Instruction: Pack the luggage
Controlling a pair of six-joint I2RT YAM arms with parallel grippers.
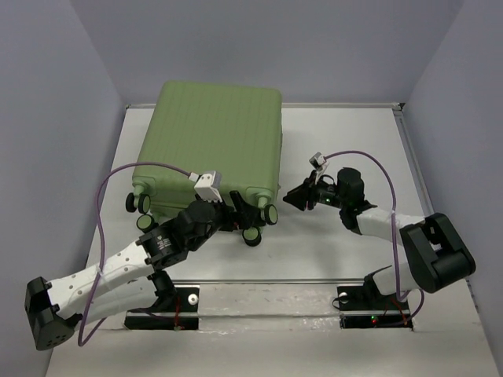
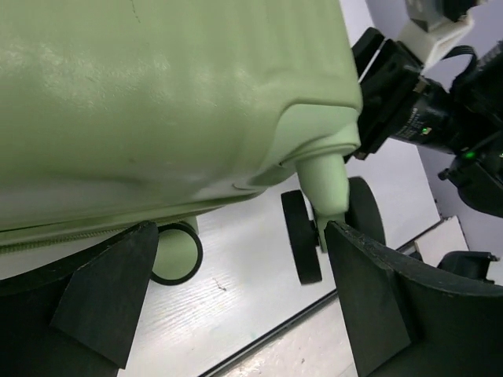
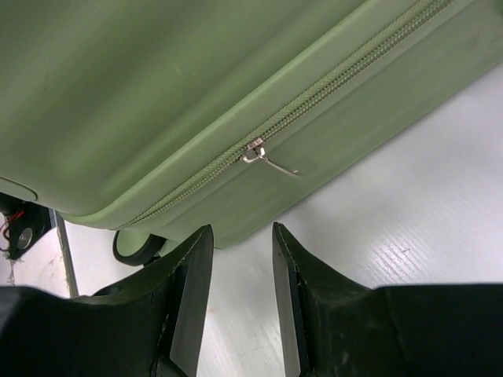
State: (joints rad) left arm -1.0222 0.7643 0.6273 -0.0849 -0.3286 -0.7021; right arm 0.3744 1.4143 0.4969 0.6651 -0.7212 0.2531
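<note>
The luggage [image 1: 212,141] lay flat and closed on the white worktop [image 1: 346,243], its ribbed green shell facing up and its wheeled end turned toward the arm bases. Its zip [image 3: 314,102] ran shut along its right side, with a small silver pull [image 3: 267,159] hanging from it. Black-and-green wheels [image 1: 271,214] stuck out from the luggage's near end, one pair at each near corner. The left arm [image 1: 126,263] reached up to that near end, and the left jaws stood wide apart and held nothing. In the left wrist view one black finger [image 2: 102,290] sat under the luggage's near edge, while the other sat just beside the stem of the corner wheel [image 2: 302,236]; whether it touched the stem could not be told. The right arm [image 1: 377,224] bent in from the luggage's right, and the right jaws sat near the near right corner, clear of the shell. They stood narrow, with a slim gap between the fingers [image 3: 189,290] and nothing in it, and pointed at the zipped side, just below the pull. A purple cable [image 1: 106,192] looped from the left arm at the luggage's left.
</note>
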